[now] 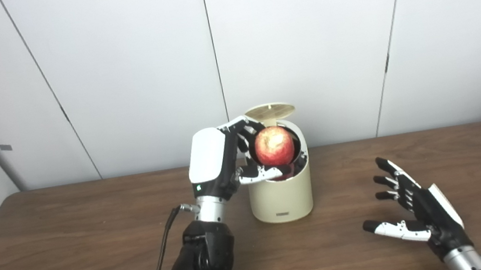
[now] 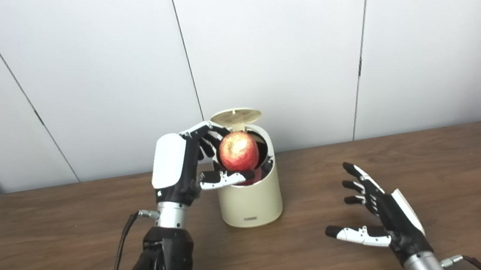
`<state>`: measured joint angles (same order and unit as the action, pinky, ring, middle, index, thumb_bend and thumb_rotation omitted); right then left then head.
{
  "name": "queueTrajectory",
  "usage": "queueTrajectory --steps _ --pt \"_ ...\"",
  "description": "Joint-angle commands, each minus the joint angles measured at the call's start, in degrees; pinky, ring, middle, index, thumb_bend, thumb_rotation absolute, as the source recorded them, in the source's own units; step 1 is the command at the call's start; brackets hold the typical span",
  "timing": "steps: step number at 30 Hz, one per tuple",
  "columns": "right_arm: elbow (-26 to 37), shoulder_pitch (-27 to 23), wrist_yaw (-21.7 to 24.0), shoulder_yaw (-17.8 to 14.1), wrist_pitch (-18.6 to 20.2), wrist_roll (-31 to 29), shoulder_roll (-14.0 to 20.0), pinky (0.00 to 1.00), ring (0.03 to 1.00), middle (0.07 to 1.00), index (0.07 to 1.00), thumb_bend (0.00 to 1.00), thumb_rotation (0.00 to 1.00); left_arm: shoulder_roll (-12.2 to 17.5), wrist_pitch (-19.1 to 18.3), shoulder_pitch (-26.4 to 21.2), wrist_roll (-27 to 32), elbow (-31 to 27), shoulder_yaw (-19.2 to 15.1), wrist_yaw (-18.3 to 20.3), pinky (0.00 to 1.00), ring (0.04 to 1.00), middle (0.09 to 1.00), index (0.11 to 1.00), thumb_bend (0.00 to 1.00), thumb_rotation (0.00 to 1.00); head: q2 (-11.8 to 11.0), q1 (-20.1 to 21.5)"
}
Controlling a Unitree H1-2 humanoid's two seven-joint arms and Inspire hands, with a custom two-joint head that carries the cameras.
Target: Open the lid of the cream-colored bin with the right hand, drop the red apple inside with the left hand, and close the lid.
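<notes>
The cream-colored bin (image 1: 281, 197) stands mid-table with its round lid (image 1: 269, 111) raised upright at the back, mouth uncovered. Over that mouth my left hand (image 1: 225, 160) holds the red apple (image 1: 274, 145), fingers behind it and thumb beneath. The apple sits level with the bin's rim, partly within the opening. My right hand (image 1: 413, 207) rests open low over the table at the front right, well away from the bin, fingers spread and holding nothing.
The brown wooden table (image 1: 73, 252) stretches wide on both sides of the bin. White wall panels stand close behind it. A black cable (image 1: 164, 259) trails from my left wrist toward the front edge.
</notes>
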<state>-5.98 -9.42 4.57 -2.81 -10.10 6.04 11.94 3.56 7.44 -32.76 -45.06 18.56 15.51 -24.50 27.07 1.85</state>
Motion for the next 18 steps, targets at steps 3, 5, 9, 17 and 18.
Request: queueTrajectory --steps 3,5,9,17,18 --pt "2.16 -1.06 -0.93 -0.28 -0.77 -0.25 0.1 0.76 0.874 0.951 0.92 0.75 0.25 0.52 0.69 -3.9 -2.15 1.13 0.69 -2.98 0.25 0.348 0.439 0.508 0.52 0.0 0.13 0.05" --pt "1.51 -1.08 -0.85 -0.33 -1.58 -0.58 0.15 0.77 0.876 0.952 0.922 0.76 0.26 0.67 1.08 -4.4 -3.67 2.69 1.25 -5.62 0.24 0.333 0.435 0.509 0.52 0.0 0.19 0.06" --pt "1.26 -0.97 -0.62 -0.34 -2.16 -1.32 0.0 0.76 0.879 0.952 0.922 0.76 0.26 0.69 0.44 -5.07 -5.96 4.98 2.15 -9.32 0.21 0.309 0.423 0.511 0.52 0.0 0.33 0.24" --pt "1.59 -0.47 -0.62 -0.33 -1.61 -1.81 -0.21 0.73 0.885 0.958 0.924 0.79 0.29 1.42 -0.81 -5.95 -8.76 7.56 3.63 -13.42 0.18 0.281 0.406 0.505 0.52 0.0 0.49 0.36" --pt "1.68 -0.4 -0.75 -0.31 -1.58 -1.61 -0.23 0.75 0.885 0.957 0.923 0.79 0.29 1.57 -0.98 -6.05 -9.13 7.79 3.78 -13.92 0.17 0.272 0.403 0.503 0.52 0.0 0.54 0.36"
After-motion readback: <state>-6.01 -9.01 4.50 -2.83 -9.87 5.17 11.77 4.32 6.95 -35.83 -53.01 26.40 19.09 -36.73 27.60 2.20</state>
